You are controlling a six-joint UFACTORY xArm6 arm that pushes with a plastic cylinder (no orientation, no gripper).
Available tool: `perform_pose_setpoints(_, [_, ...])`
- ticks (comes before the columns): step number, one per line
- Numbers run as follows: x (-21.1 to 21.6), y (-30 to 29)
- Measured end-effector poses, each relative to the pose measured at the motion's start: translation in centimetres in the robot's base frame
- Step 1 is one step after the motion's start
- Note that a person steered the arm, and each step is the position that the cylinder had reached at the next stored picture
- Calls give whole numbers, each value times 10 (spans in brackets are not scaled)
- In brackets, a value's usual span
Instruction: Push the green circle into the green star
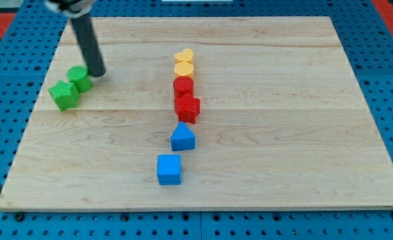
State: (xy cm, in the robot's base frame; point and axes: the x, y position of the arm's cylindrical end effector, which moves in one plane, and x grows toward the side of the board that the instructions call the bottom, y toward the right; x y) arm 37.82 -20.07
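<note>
Item one, the tool: I am running a bare dark rod with no jaws, so it is gripping nothing and can only shove; my tip point(98, 73) is resting on the wooden board point(283, 133) at the view's upper left, sitting just to the view's right of the green circle point(79, 78) and seemingly touching its edge, though the contact itself is too fine to confirm. Item two, the task's pair: the green circle is lying against the green star point(64, 95), which is sitting just below and to the view's left of it, the two apparently touching already, so I am judging the push as essentially finished or needing only a last nudge. The rod is standing on the circle's far side from the star, which is the placement a push toward the star calls for. Item three, bystanders: a column is running down the board's middle, well apart from the green pair, consisting of a yellow heart point(184, 57) at the top, a second yellow block point(184, 69) touching it, a red block point(183, 86), a red star-like block point(187, 108), a blue house-shaped block point(182, 137) and a blue cube point(169, 169) lowest; none of them is lying in the push line, so I am leaving them out of reckoning
</note>
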Motion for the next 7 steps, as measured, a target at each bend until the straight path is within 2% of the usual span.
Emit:
perform_pose_setpoints(1, [0, 11])
perform_pose_setpoints(2, [-32, 50])
perform_pose_setpoints(4, [-39, 55])
perform_pose_setpoints(6, [32, 78])
perform_pose_setpoints(7, [102, 79])
